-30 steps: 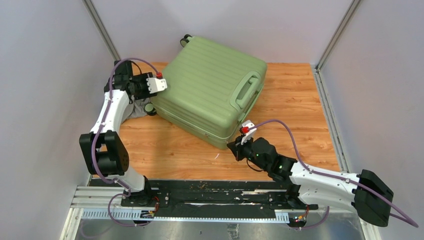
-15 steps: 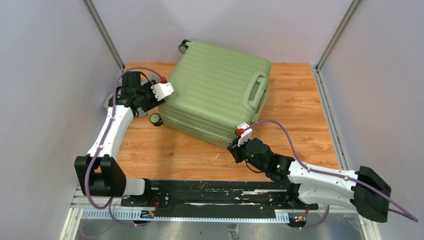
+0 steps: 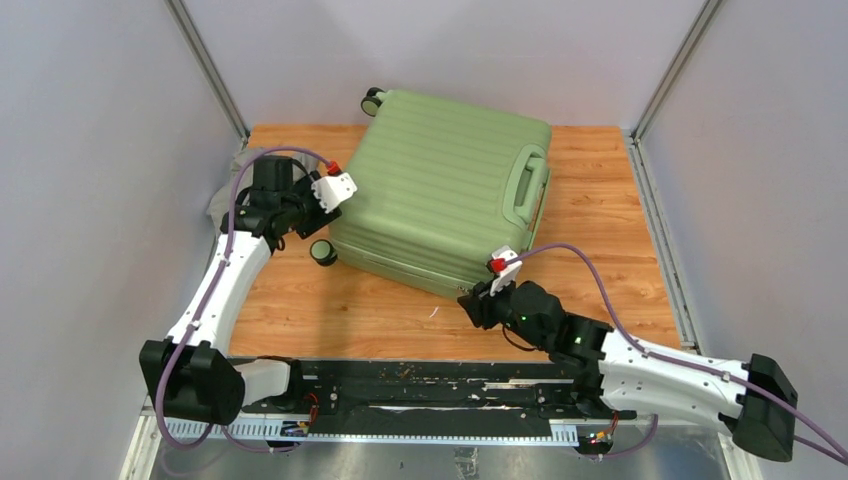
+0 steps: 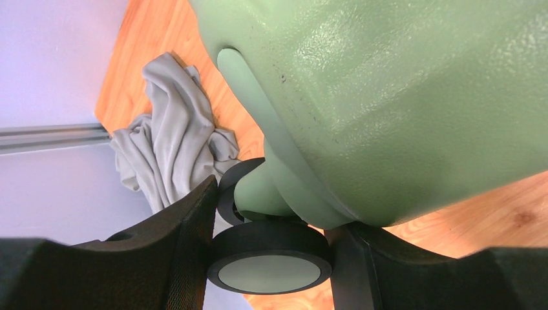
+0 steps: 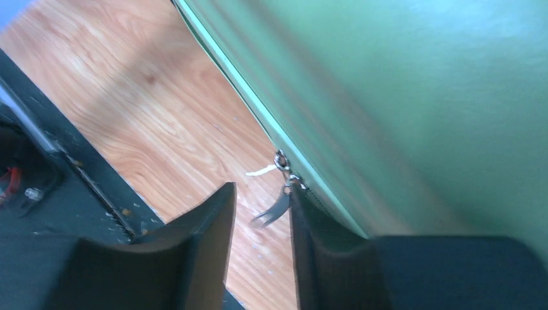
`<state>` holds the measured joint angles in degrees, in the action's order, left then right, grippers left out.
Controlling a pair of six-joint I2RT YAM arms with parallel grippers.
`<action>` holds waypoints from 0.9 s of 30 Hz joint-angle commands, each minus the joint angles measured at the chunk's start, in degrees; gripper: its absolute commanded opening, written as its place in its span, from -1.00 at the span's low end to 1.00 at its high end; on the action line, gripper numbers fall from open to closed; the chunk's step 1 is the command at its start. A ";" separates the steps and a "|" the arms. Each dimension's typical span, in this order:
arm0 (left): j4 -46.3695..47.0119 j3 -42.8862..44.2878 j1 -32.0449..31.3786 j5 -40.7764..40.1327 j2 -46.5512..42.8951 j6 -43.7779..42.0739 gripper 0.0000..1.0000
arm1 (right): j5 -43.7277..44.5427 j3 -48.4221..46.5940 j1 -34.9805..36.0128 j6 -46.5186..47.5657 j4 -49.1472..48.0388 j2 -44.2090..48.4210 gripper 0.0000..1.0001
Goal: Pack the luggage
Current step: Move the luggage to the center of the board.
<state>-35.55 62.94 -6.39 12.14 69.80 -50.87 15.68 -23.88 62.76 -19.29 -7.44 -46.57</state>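
The luggage point(image 3: 445, 190), a light-green ribbed suitcase, lies shut and flat on the wooden table. My left gripper point(image 3: 315, 210) is at its near-left corner. In the left wrist view both fingers point(image 4: 187, 239) press on a black-and-green wheel point(image 4: 270, 261) under the luggage shell point(image 4: 400, 97). My right gripper point(image 3: 468, 303) is at the near-right corner. In the right wrist view that gripper point(image 5: 262, 194) stands slightly open. The metal zipper pull point(image 5: 274, 208) dangles between the fingers, against the right one, below the luggage side point(image 5: 413, 110).
A crumpled grey cloth point(image 4: 171, 139) lies on the table by the left wall point(image 3: 222, 195), behind the left gripper. Another wheel point(image 3: 372, 100) sticks out at the far corner. The side handle point(image 3: 527, 186) faces right. Walls and metal posts close in the table.
The left gripper has dragged the held wheel corner nearer and rightward, turning the luggage. The right gripper's jaws have come apart around the zipper pull.
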 commanded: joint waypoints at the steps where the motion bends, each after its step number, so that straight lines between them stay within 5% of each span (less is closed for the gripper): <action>1: -2.00 -0.85 -2.31 4.73 -0.26 5.80 -1.00 | 2.78 -0.86 0.80 -2.43 2.16 5.24 0.02; 5: -0.35 0.48 -2.01 3.45 0.56 8.89 -0.97 | 7.19 -4.39 0.51 -2.96 11.57 9.69 0.49; 8: 0.55 1.76 -1.49 3.41 0.51 11.23 -0.70 | 8.09 -9.93 -1.41 -3.45 18.31 10.47 0.86; 12: -1.25 4.25 -1.08 5.69 0.31 15.36 -0.23 | 10.42 -18.28 -6.42 -4.04 27.22 8.44 0.92; 18: -1.91 3.60 -1.00 5.63 -2.06 18.52 0.01 | 4.15 -27.98 -25.86 -3.68 32.16 7.76 0.91; 27: -5.53 4.70 -0.95 6.33 -7.60 20.69 0.70 | -7.52 -34.36 -48.77 -3.80 30.68 -3.33 0.85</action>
<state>-38.06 65.28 -7.53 17.06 65.04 -32.49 15.03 -57.80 20.64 -22.92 22.15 -44.71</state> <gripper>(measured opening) 0.822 0.943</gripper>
